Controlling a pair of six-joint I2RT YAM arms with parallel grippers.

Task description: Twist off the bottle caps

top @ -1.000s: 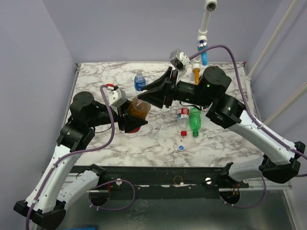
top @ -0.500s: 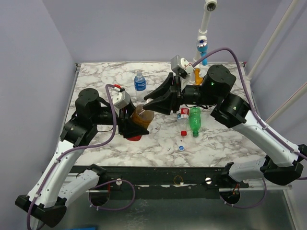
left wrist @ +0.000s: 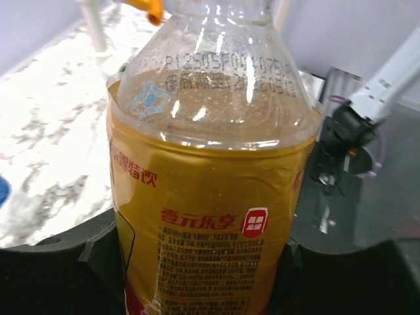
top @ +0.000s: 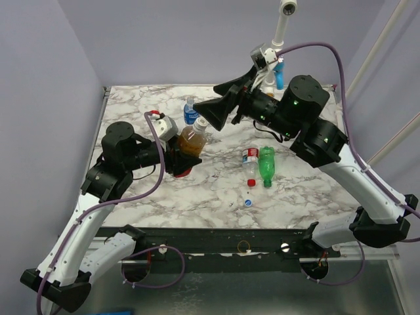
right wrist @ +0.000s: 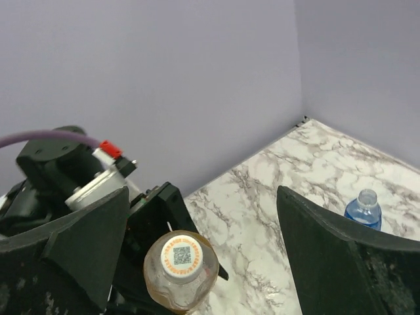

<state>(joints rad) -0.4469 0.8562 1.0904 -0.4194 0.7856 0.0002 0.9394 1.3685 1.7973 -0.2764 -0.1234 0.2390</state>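
Amber bottle (top: 191,141) tilts, clamped by the left gripper (top: 181,156) — the right gripper (top: 211,104), raised, hangs splayed above its white cap (right wrist: 181,254).

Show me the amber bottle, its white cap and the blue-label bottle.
amber bottle (left wrist: 210,216), left wrist view, on its yellow label.
white cap (right wrist: 181,256), right wrist view, on its printed top.
blue-label bottle (right wrist: 362,213), right wrist view, on its shoulder.

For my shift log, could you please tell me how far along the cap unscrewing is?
Done: a red cap and a bluish cap lie loose on the table. In hand: the left pincer grips the amber bottle, white cap on; the right pincer hangs open over it. Left: that cap, and possibly others I cannot judge.
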